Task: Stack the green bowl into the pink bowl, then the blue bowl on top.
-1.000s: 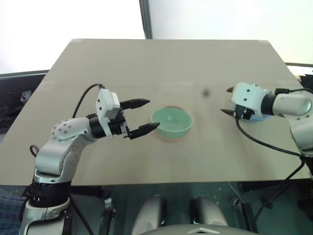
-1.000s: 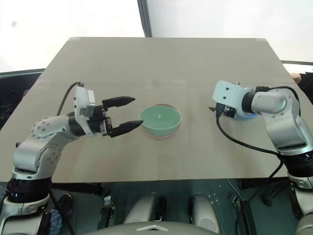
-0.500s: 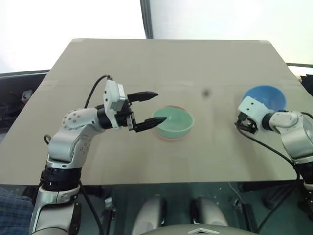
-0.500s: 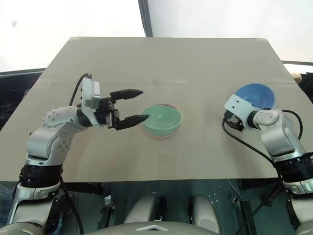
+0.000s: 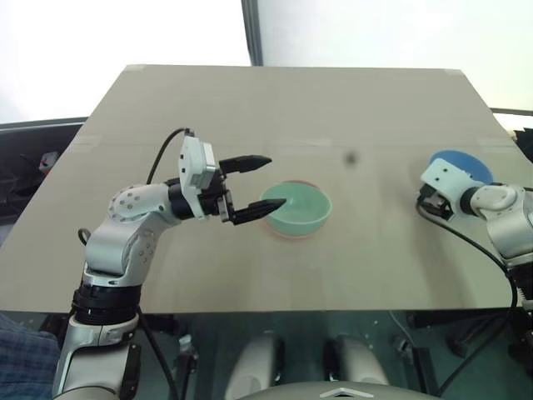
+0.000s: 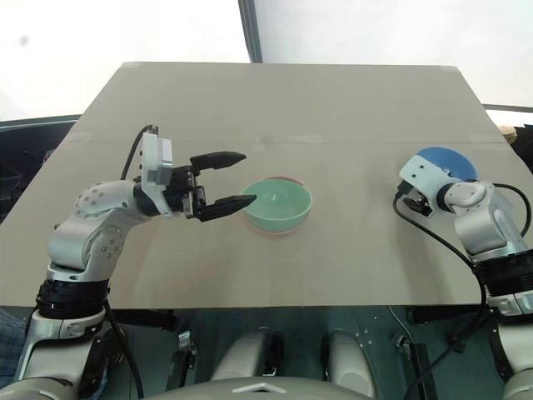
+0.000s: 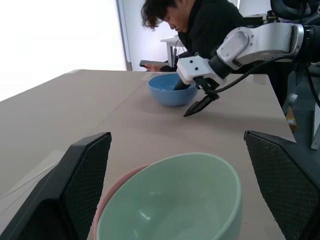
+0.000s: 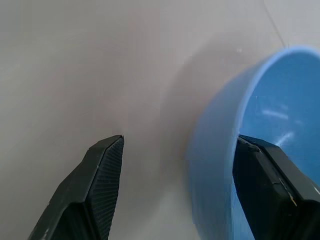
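My right gripper point(image 7: 196, 97) has dropped to the blue bowl point(image 6: 447, 160) at three o'clock, jaws straddling its rim unclenched, left gripper point(image 5: 256, 186) spread beside the green bowl point(image 5: 296, 208) nested in the pink bowl point(image 7: 120, 187).

A seated person point(image 7: 200, 25) faces the tan table point(image 5: 291, 100).

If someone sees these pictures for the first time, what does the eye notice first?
The green bowl sits nested in the pink bowl at the middle of the table, with the open left gripper beside it. At the table's right edge, the right gripper straddles the blue bowl's wall, one finger inside.
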`<move>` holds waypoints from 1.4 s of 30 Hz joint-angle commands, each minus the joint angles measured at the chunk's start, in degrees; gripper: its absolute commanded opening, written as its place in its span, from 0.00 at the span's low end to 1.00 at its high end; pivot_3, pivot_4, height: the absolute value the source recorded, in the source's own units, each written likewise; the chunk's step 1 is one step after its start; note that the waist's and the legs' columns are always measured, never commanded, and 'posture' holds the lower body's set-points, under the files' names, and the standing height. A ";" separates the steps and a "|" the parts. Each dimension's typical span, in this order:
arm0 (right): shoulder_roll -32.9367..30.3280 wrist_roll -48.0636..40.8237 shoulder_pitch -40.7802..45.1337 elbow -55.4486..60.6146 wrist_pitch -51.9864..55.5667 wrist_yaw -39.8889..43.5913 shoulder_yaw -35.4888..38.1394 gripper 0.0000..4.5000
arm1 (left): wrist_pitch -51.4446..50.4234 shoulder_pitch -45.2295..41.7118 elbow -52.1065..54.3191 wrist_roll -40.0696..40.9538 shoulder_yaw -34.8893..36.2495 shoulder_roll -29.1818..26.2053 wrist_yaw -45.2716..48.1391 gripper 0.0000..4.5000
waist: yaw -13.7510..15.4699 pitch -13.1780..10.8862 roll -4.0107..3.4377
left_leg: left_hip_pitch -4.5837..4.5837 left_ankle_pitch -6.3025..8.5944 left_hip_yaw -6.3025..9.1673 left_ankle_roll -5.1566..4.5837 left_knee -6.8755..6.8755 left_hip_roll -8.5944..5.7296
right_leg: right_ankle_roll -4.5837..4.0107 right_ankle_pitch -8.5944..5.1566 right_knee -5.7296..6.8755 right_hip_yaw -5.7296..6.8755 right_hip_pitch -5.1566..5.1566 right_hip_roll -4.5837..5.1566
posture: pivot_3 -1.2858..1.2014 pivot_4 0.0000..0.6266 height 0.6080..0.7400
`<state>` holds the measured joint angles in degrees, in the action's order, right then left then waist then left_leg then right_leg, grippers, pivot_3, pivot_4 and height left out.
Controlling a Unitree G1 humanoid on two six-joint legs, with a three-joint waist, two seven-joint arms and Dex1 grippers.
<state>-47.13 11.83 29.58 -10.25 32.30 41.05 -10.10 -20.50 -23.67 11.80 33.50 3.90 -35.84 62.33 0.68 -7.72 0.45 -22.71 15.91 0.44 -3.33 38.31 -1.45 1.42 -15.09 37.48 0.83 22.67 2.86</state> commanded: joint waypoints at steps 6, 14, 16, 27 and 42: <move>-1.08 0.52 0.65 -0.99 -1.94 0.11 1.19 0.04 | 0.97 -0.42 1.32 0.25 0.76 -0.37 0.30 1.00 | -0.02 0.00 0.00 | 0.00 0.00 -0.01 0.00 0.01 0.01 | 0.00 0.00 0.03 0.00 0.00 -0.03 | 0.52 0.24 1.00; -1.05 0.66 -0.24 4.25 -1.37 2.04 0.79 0.04 | 0.96 -0.43 1.08 0.10 0.70 -0.32 0.20 1.00 | -0.01 0.00 0.00 | 0.00 0.00 -0.01 0.00 0.02 0.02 | 0.00 0.00 0.03 0.00 0.00 -0.04 | 0.52 0.24 1.00; -0.89 0.59 -0.23 5.58 -1.06 2.37 0.83 0.04 | 1.00 -0.48 0.96 0.06 0.68 -0.27 0.19 1.00 | 0.00 0.00 0.00 | 0.00 0.00 -0.01 0.00 0.02 0.02 | 0.00 0.00 0.04 0.00 0.00 -0.04 | 0.52 0.24 1.00; 2.28 -9.01 3.50 26.62 -1.35 10.99 1.18 0.04 | 1.15 0.01 0.98 0.00 0.91 -0.36 0.24 1.00 | -0.23 -0.02 -0.01 | 0.01 0.00 0.00 0.00 0.02 0.05 | 0.01 0.00 0.06 -0.02 0.02 -0.08 | 0.52 0.24 1.00; 10.13 -4.09 12.94 38.40 0.40 15.83 -19.37 0.04 | 1.97 1.29 0.42 -0.43 1.76 -1.57 1.09 1.00 | 0.02 0.01 0.04 | 0.00 0.00 0.07 0.00 0.09 0.02 | 0.00 0.00 0.10 0.02 0.03 -0.05 | 0.52 0.24 1.00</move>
<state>-37.34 6.46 41.20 27.39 33.64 57.25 -29.21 -19.64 -23.01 11.34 32.79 4.03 -36.58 62.93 0.70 -7.71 0.48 -22.71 15.91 0.51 -3.33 38.39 -1.42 1.42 -15.09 37.56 0.85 22.70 2.81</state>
